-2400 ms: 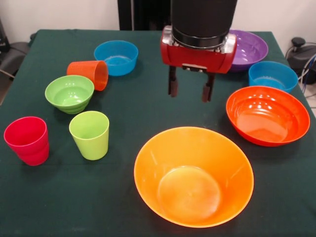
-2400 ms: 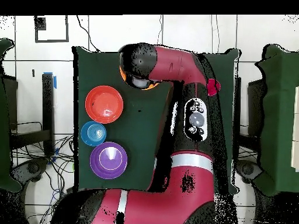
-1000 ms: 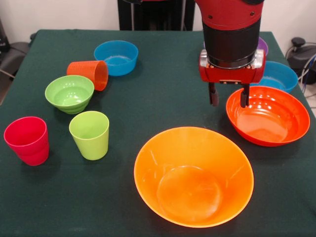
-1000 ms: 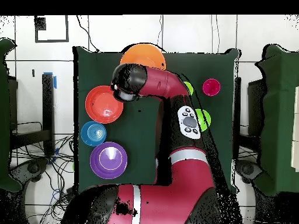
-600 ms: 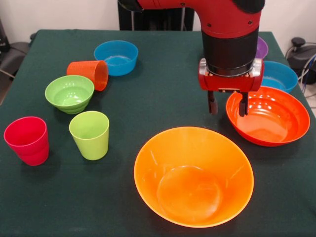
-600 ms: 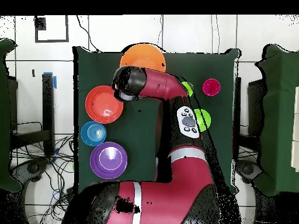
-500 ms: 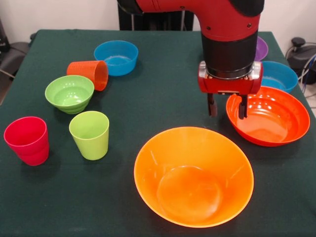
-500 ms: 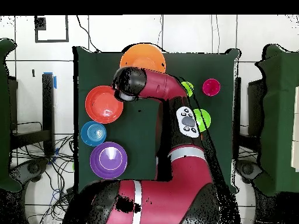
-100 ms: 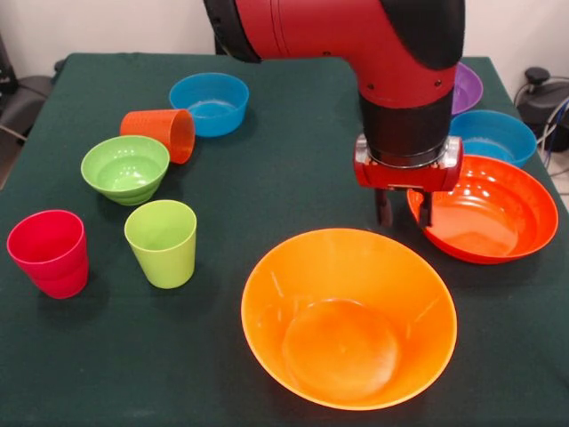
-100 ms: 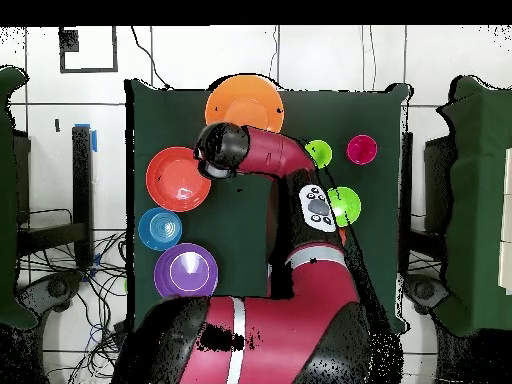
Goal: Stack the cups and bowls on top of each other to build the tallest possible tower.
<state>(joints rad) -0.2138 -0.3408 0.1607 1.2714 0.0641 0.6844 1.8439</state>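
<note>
Red cup: upright at the table's left edge, alone, nothing stacked on it
Green bowl: upright just behind the lime cup, empty
Lime cup: upright beside the red cup, apart from it, empty
Orange cup: lying on its side, close against the green bowl's far rim; it needs righting before it can be stacked
Blue bowl, left: upright at the far side, near the orange cup, empty
Yellow-orange bowl: the broad base piece, upright at the near middle, holding nothing yet
Gripper: low over the table, fingers slightly apart and straddling the near-left rim of the red-orange bowl, one finger outside, one inside; not yet clenched on it as far as I can judge
Red-orange bowl: resting on the table right of the gripper, just behind the yellow-orange bowl
Purple bowl: far right corner, partly hidden by the arm
Blue bowl, right: between the purple and red-orange bowls
Tower: not begun; no piece sits on another
Progress: first pick appears under way; every stacking step is left
</note>
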